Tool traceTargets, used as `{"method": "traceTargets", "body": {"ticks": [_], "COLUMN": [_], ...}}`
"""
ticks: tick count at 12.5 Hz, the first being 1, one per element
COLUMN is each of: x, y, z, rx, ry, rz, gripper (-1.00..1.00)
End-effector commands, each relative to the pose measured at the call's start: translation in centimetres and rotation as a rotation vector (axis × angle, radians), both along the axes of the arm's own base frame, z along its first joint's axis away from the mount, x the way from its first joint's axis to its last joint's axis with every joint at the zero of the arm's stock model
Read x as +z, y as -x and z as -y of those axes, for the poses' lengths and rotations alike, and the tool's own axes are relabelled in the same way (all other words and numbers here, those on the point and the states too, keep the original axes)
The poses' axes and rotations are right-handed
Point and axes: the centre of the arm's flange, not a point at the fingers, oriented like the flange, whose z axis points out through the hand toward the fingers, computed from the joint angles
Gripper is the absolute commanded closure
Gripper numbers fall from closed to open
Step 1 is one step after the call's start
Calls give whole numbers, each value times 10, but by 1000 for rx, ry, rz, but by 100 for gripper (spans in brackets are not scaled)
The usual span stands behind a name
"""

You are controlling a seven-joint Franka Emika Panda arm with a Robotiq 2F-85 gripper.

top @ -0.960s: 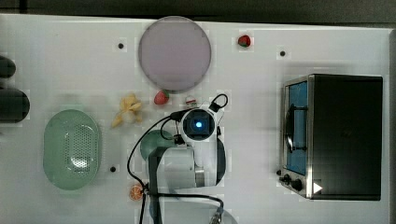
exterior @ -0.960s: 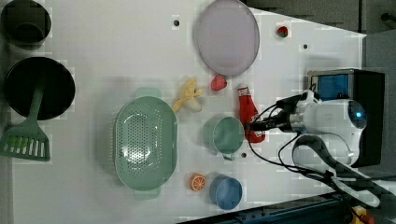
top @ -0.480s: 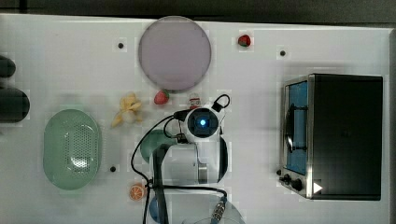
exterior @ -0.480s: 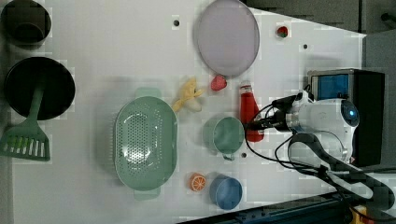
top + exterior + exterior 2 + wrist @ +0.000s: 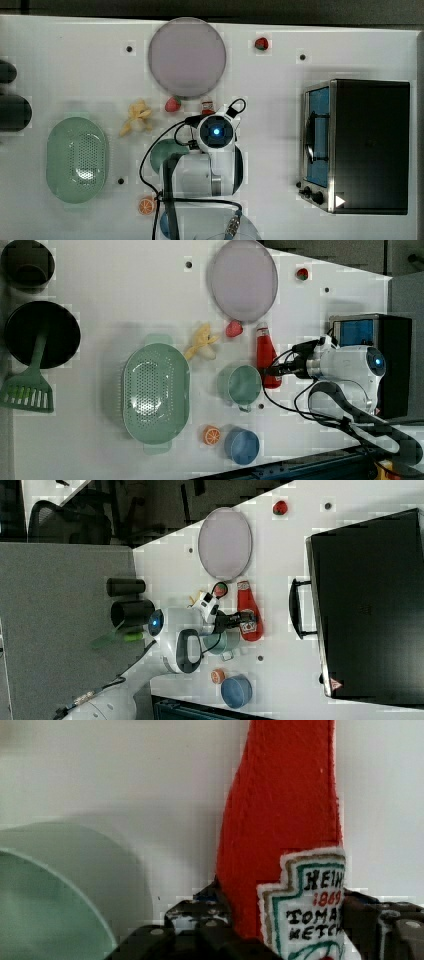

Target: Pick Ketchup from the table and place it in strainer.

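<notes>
The ketchup (image 5: 267, 357), a slim red bottle with a white cap, lies flat on the white table between the green cup (image 5: 242, 385) and the arm. Its red body and label rise between my fingers (image 5: 200, 917) in the wrist view. My gripper (image 5: 274, 371) is down at the bottle's lower body, shut on the ketchup (image 5: 248, 615) with one finger against each side. In the top view the wrist covers all of the bottle but its cap (image 5: 207, 106). The strainer (image 5: 156, 392), a pale mint oval basket, stands beyond the cup toward the left view's left, and it holds nothing.
Close to the bottle's cap are a strawberry (image 5: 233, 329), a banana toy (image 5: 202, 342) and the lilac plate (image 5: 243, 280). An orange slice (image 5: 211, 435) and a blue bowl (image 5: 241, 445) sit near the front edge. A toaster oven (image 5: 360, 145) stands at the top view's right.
The wrist has shifted a little toward the bottle and the fingers have closed in from wide open onto its sides. The ketchup has stayed on the table.
</notes>
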Motion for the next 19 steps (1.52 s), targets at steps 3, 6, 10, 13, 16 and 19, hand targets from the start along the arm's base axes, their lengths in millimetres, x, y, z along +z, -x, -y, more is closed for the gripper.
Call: {"method": "traceTargets", "body": {"ticks": [3,6,10,13,16,19], "x": [118,195,260,264,248,224], "y": [-25,-26,-18,1,27,44], "z": [-8,-35,-113,-187,-256,-311], "rx": [15,44,-13,-132,-185,-211], "ry": [43,77,76,32,30,-15], "rz": [58,38,64,48,37,34], "gripper": [-25,-25,-25,-25,-25,-25]}}
